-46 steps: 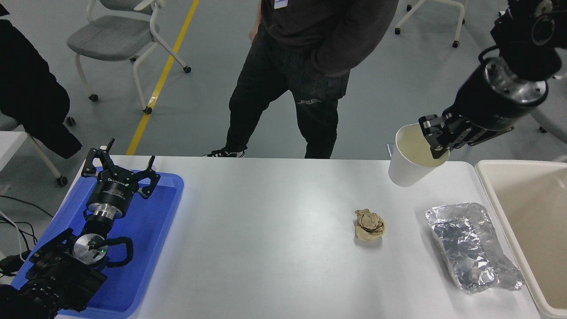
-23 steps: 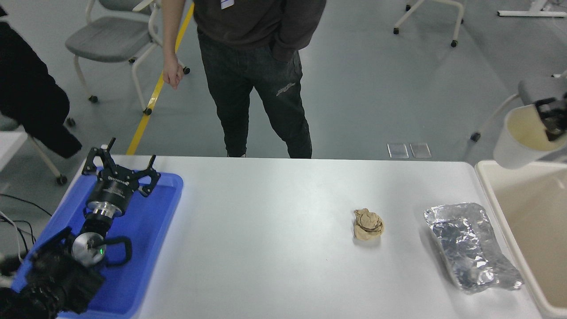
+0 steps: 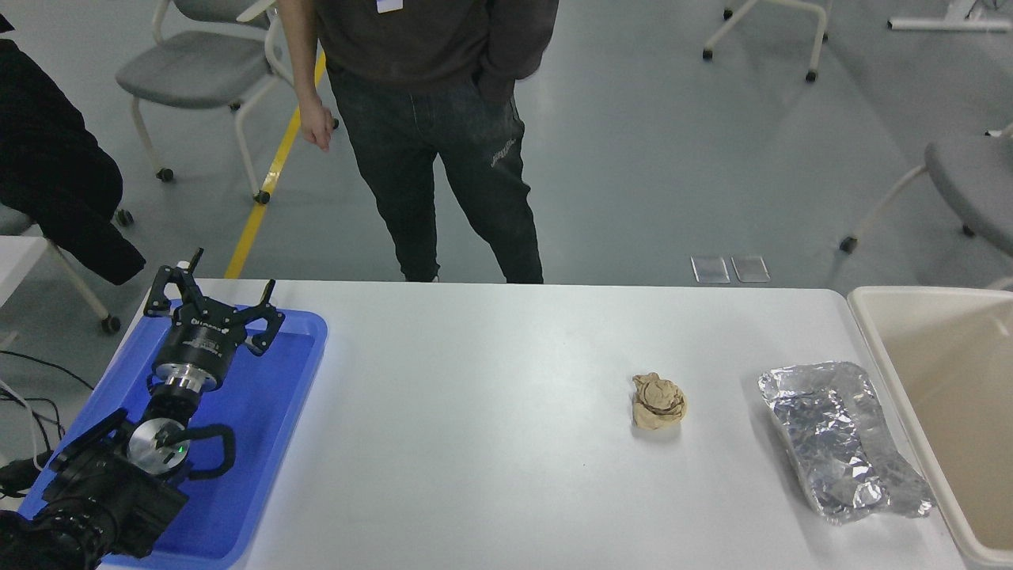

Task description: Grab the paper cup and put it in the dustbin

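From my remote station I see no paper cup or right end effector in frame, only the dustbin (image 3: 942, 372) at right and the left end effector (image 3: 212, 297) splayed wide at lower left; I'd judge such a cup light, crushable, best pinched gently at its rim.

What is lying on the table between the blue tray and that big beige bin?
In the head view, between the blue tray and the dustbin lie a crumpled brown paper ball and, nearer the bin, a crinkled foil sheet. The rest is bare table.
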You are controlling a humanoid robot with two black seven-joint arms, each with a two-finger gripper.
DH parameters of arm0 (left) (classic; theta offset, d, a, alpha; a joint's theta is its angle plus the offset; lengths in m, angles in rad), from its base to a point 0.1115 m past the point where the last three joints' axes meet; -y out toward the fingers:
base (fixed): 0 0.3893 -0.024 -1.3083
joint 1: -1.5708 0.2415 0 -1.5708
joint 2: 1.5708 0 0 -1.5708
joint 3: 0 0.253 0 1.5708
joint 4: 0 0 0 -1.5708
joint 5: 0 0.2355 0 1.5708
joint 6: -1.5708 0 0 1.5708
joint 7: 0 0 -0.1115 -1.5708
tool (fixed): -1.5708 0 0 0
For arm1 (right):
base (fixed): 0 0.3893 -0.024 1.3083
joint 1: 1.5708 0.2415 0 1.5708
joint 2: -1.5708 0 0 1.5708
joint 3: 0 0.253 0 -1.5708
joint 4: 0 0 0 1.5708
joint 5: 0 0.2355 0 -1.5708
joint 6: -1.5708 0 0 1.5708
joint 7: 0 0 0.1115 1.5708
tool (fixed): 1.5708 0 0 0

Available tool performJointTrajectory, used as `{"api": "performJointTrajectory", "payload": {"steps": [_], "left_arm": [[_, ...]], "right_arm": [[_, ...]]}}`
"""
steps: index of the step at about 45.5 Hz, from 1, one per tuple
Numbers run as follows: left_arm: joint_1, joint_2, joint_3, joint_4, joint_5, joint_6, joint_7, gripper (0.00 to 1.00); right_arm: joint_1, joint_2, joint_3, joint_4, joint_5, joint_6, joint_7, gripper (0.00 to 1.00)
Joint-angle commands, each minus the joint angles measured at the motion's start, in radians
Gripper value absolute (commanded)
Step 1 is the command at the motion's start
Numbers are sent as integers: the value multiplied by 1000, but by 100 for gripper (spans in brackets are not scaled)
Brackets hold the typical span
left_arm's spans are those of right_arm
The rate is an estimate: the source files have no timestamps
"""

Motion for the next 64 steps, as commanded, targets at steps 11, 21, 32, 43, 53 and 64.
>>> {"api": "performJointTrajectory", "payload": {"steps": [11, 21, 32, 43, 53, 64], "left_arm": [[-1, 0, 0, 1, 0, 0, 0, 100], [-1, 0, 0, 1, 0, 0, 0, 100], [-1, 0, 0, 1, 0, 0, 0, 100], [-4, -1, 0, -2, 2, 0, 2, 100], [-4, -3, 0, -2, 2, 0, 2, 100], [-6, -3, 0, -2, 2, 0, 2, 100]], "right_arm": [[-605, 215, 393, -321, 15, -306, 0, 0], [-675, 299, 465, -427, 43, -334, 0, 20], [-685, 321, 520, -428, 56, -340, -8, 100], [-616, 306, 508, -401, 47, -311, -11, 100], [-304, 94, 312, -91, 36, -205, -17, 100], [270, 91, -161, 200, 46, 18, -23, 100]]}}
